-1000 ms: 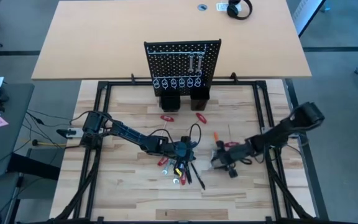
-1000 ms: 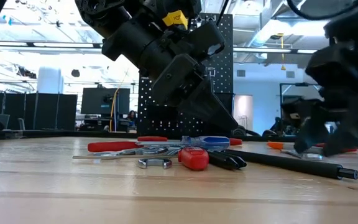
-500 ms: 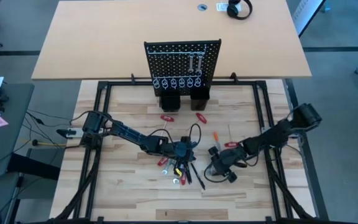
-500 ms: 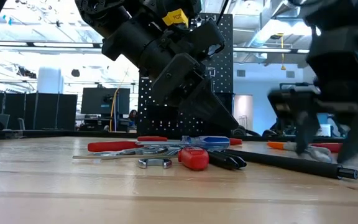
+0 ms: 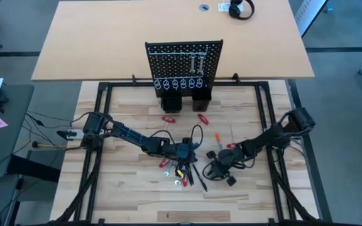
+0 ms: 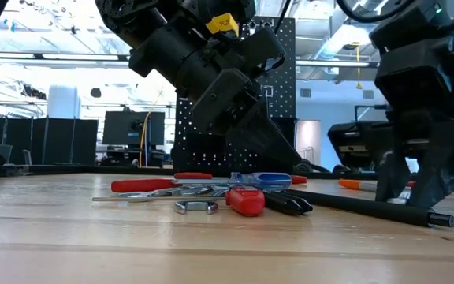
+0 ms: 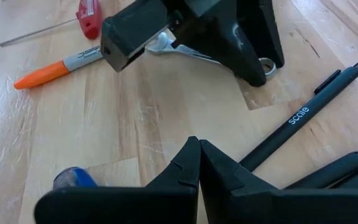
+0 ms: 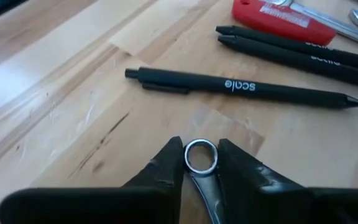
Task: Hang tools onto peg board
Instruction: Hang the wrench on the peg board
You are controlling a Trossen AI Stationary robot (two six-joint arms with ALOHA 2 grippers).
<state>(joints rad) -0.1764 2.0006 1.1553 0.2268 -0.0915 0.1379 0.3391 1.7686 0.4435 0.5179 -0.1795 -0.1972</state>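
The peg board point(image 5: 184, 59) stands upright at the table's far edge, with two silver wrenches point(image 5: 197, 63) hanging on it. A pile of tools point(image 5: 181, 169) lies mid-table: wrenches, black pens point(image 8: 241, 87) and red-handled pieces point(image 6: 247, 201). My left gripper point(image 7: 199, 149) hovers shut over the pile, with nothing between its fingers. A blue handle point(image 7: 73, 177) shows beneath it. Just right of the pile, my right gripper point(image 5: 213, 168) is low over the table, shut on a silver wrench point(image 8: 201, 158). My right gripper pinches the silver wrench between its two fingers, which close on the sides of its ring end point(image 8: 201, 155). The shaft runs back between the fingers, so they lie along the wrench. The ring end sits just above the wood; whether it is clear of the table I cannot tell.
An orange marker point(image 7: 48, 68) and a red-handled screwdriver point(image 7: 89, 12) lie right of the pile. Two red pieces point(image 5: 168, 118) lie nearer the board. Two black box holders point(image 5: 171, 100) stand at the board's foot. Black frame rails point(image 5: 275, 125) edge the table.
My right gripper has moved toward the table's left and slightly toward its near edge, closing on the pile of tools and turning as it went. My left gripper has kept still.
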